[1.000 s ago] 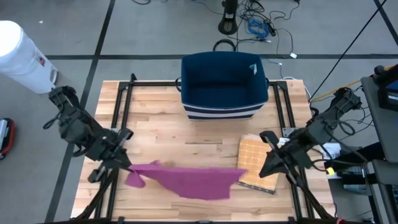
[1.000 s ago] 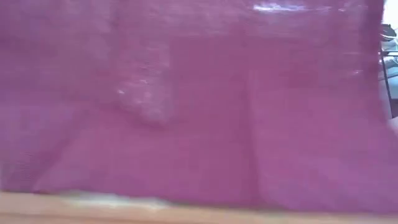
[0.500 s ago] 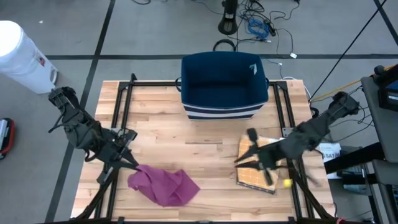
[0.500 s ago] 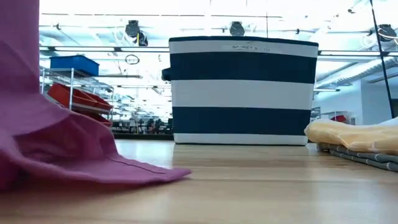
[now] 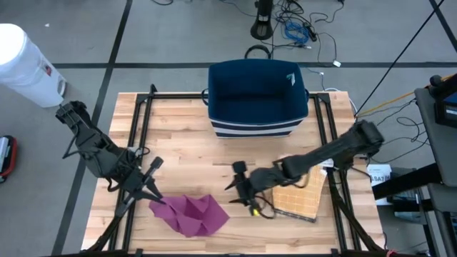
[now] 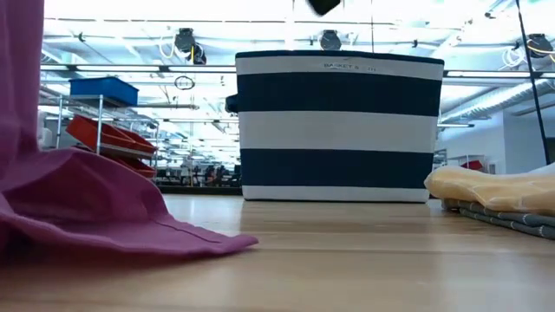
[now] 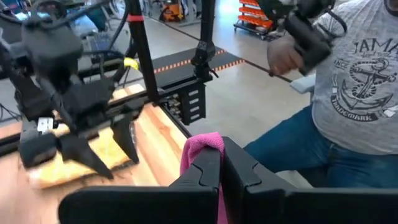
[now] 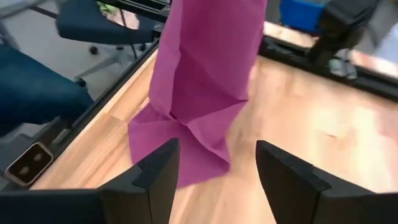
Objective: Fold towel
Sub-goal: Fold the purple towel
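Left pincer (image 5: 152, 193) clamped on magenta towel (image 5: 191, 214) corner; right pincer (image 5: 239, 187) wide, mid-table

high: overhead, straight down | low: table-level — both share basket (image 5: 257, 96)

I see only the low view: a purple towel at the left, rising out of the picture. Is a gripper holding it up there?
Observer: Yes. The left gripper is shut on one corner of the towel. In the left wrist view, the purple cloth is pinched between its fingers.
Operator: And the right gripper, does it hold the other corner?
Observer: No. The right gripper is open and empty. From above it hangs over the table beside the towel, on the side of the yellow cloth.
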Tool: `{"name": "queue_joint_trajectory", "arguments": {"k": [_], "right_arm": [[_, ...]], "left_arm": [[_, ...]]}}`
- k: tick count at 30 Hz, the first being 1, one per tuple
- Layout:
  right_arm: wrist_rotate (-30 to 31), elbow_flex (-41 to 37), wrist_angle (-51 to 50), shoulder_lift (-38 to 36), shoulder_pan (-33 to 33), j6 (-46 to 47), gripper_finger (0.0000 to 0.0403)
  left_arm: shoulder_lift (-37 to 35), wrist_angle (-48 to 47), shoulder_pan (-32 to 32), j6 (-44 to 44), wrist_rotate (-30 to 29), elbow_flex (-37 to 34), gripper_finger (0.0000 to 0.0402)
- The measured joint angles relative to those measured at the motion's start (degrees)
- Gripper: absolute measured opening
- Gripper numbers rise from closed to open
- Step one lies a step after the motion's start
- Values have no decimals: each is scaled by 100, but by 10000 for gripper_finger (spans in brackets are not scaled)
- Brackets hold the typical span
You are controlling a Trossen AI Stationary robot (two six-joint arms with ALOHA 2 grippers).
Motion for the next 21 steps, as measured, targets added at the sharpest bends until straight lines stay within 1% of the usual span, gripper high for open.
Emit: {"name": "queue_joint_trajectory", "arguments": {"k": [6, 10, 14, 16, 21], "right_arm": [[-1348, 0, 1419, 1139, -372, 183, 185], [-1978, 0, 2307, 1747, -440, 319, 183], [-2140, 18, 3171, 2165, -447, 494, 183], [-2144, 139, 3290, 2332, -447, 496, 183], [-2134, 720, 3246, 2842, -436, 498, 183]], "left_arm": [[3, -4, 2, -53, -63, 0, 0], [3, -8, 2, -11, -186, -2, 0], [3, -9, 43, 49, -224, -2, 0], [3, -8, 83, 104, -228, -2, 0], [3, 5, 224, 143, -232, -2, 0]]}}
